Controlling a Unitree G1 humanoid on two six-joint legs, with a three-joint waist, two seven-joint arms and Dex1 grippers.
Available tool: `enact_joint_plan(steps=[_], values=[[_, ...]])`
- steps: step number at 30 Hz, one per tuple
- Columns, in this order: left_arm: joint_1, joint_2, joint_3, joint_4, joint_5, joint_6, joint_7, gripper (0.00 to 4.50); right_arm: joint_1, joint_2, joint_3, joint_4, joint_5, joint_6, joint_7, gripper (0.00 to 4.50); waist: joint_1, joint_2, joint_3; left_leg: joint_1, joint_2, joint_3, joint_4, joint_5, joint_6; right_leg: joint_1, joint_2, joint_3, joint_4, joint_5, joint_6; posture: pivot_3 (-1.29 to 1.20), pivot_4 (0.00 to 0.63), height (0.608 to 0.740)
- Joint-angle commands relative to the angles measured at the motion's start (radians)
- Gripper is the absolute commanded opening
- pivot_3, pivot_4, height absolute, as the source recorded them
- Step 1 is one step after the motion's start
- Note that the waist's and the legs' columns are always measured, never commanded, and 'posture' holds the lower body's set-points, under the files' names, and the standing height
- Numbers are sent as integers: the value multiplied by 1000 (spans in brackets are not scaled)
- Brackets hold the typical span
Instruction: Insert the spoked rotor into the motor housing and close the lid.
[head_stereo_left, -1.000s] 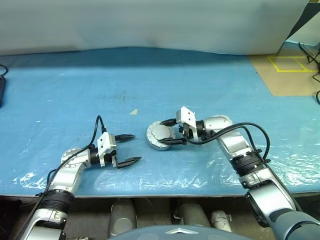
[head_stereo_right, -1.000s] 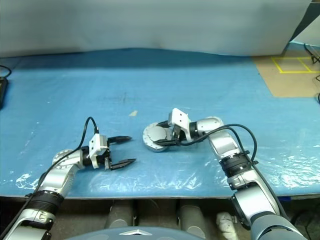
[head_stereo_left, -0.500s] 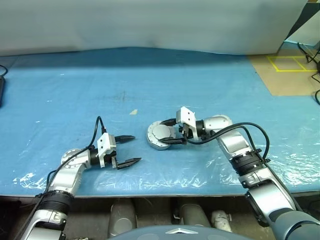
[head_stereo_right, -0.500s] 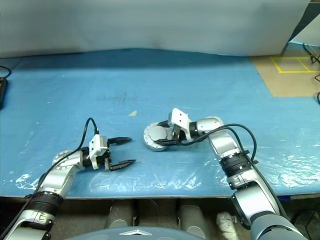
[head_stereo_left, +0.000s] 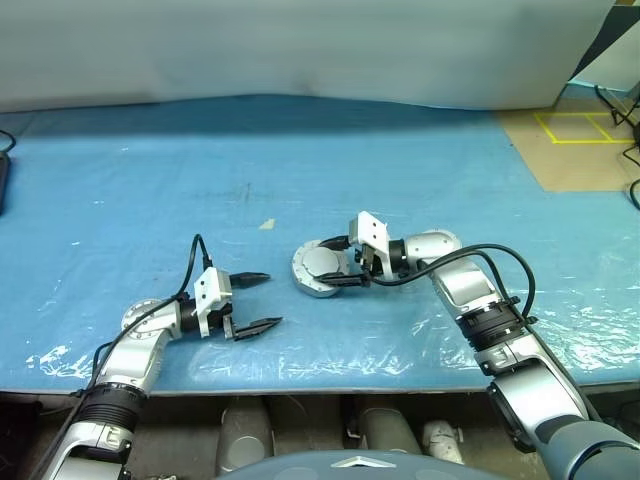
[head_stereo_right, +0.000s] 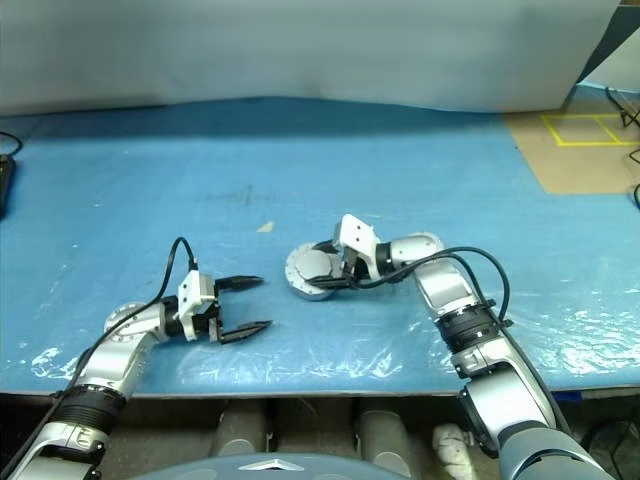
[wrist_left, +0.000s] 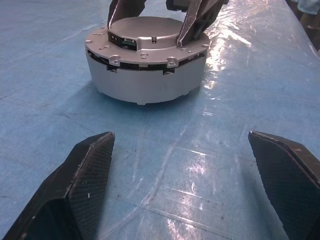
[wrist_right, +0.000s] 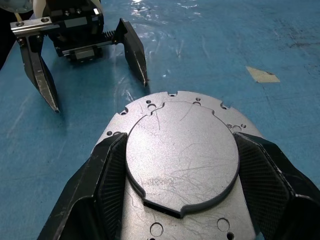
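Note:
The motor housing (head_stereo_left: 318, 271), a thick silver puck, stands on the blue sheet near the middle of the table. The lid (wrist_right: 182, 152) lies on top of it, plain grey face up, with a raised round centre. My right gripper (head_stereo_left: 326, 266) reaches in from the right, its two black fingers (wrist_right: 107, 170) pressed against opposite sides of that raised centre. My left gripper (head_stereo_left: 272, 298) hovers low over the sheet a short way left of the housing (wrist_left: 145, 80), pointing at it, open and holding nothing. The spoked rotor is hidden.
A wrinkled blue plastic sheet (head_stereo_left: 150, 180) covers the table. A small beige scrap (head_stereo_left: 266, 224) lies behind the housing. A brown board with yellow tape (head_stereo_left: 585, 140) sits at the back right. The table's front edge runs close under both arms.

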Motion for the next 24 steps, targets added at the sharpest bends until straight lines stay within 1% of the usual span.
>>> enact_joint_plan(steps=[1,7,13,20,24], values=[[-1,9,7,-27,-5,1,1,4500,-4,4,13,-34,-9,25,-10,2952,0,0,0,0,0,0,0,0,0,0,0,0,0,0,0,0,150,740],[-3,9,7,-24,-5,3,0,4500,3,17,25,-60,-18,49,-37,2952,-1,0,0,0,0,0,0,0,0,0,0,0,0,0,0,0,150,740],[-3,9,7,-27,-4,6,1,4500,12,-1,55,-57,-59,42,-51,2952,-1,0,0,0,0,0,0,0,0,0,0,0,0,0,0,0,150,740],[-16,-39,45,-82,-63,93,84,4500,18,-28,93,-37,-113,49,-70,2952,-1,0,0,2,0,0,0,0,0,2,0,0,0,0,0,0,150,740],[-46,-61,64,-114,-95,192,145,4500,14,-27,99,-25,-121,68,-88,2952,-1,0,0,6,0,0,0,0,0,5,0,0,0,0,0,0,150,740]])
